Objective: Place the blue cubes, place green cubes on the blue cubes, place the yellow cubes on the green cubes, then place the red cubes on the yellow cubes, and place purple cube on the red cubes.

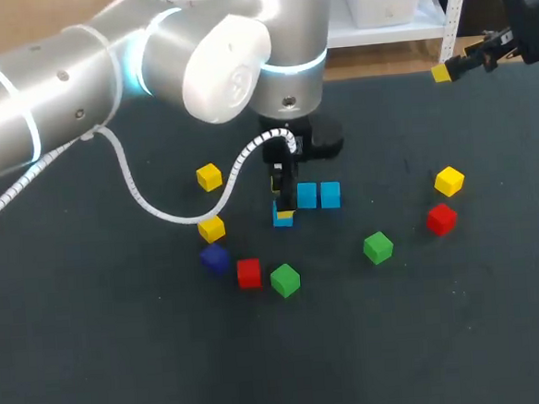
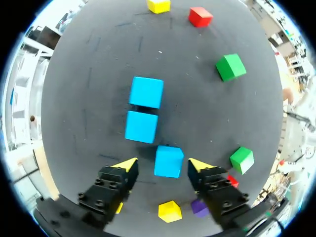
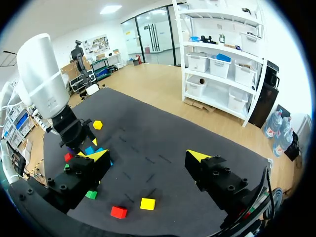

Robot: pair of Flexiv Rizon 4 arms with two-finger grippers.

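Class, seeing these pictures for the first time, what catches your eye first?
The big silver left arm stretches over the dark table, its gripper open astride a blue cube. Two more blue cubes sit side by side just ahead, with other coloured cubes scattered around.

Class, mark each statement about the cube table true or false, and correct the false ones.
1. Three blue cubes lie on the table. True.
2. The left end effector is shut on a green cube. False: the left end effector is open, with a blue cube between its fingers.
3. A green cube sits on a blue one. False: both green cubes rest on the table.
4. The right end effector holds nothing. True.
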